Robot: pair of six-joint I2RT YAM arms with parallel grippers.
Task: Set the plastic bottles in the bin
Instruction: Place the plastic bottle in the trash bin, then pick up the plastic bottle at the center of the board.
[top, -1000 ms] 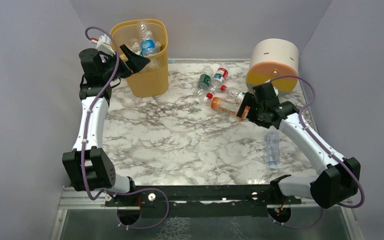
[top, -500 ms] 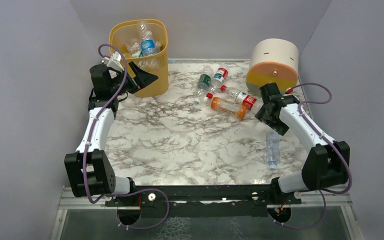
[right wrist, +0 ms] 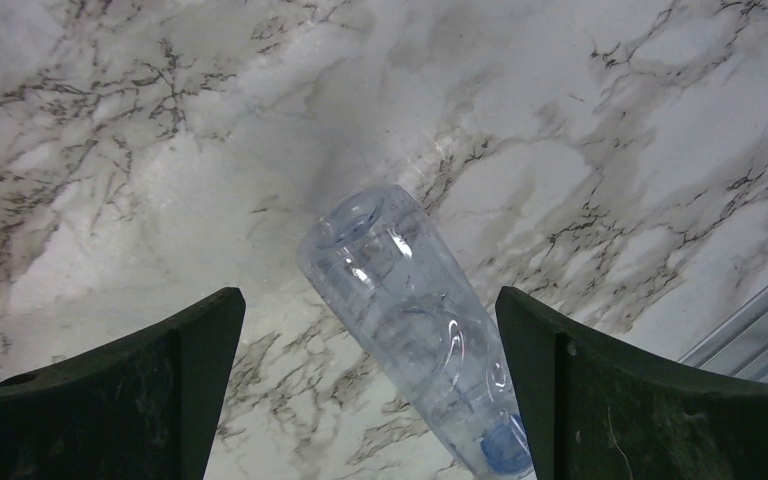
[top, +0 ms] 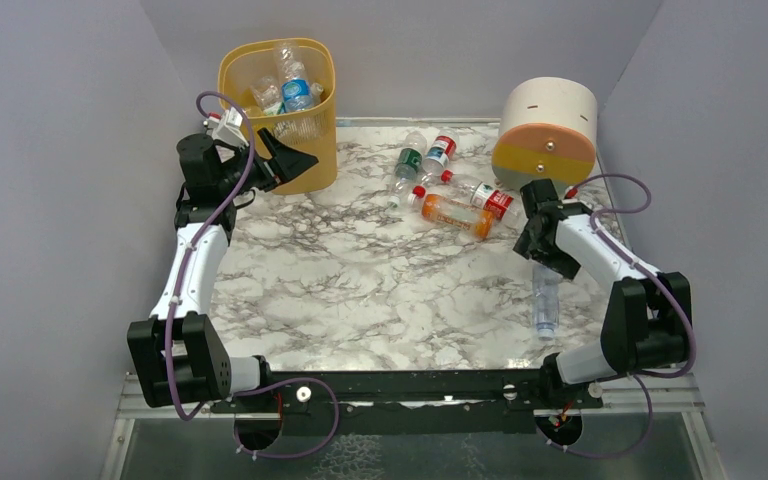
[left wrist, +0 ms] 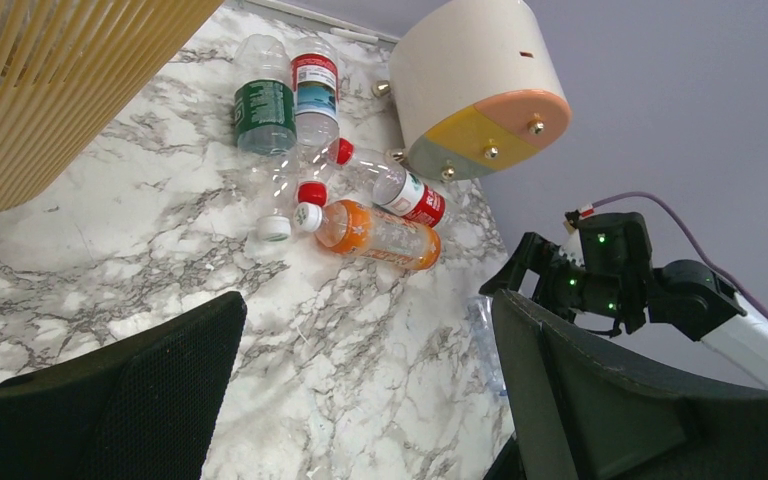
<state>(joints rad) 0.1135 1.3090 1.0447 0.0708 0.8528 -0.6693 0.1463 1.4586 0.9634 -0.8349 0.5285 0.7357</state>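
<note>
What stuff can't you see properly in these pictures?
- Lower bottles in the bin: top view, its wall hides them.
- Far end of the clear bottle: top view, the right arm covers it.
- Bin's rim: left wrist view, cut off at the edge.
- Words on the labels: too small everywhere.

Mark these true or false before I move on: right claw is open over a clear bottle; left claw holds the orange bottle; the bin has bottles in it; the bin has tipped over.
1. The right claw hangs open over a clear bottle lying on its side. True.
2. The left claw holds the orange bottle. False: that claw is open and empty, and the orange bottle lies on the table.
3. The bin holds several bottles. True.
4. The bin has tipped over. False: it stands upright.
</note>
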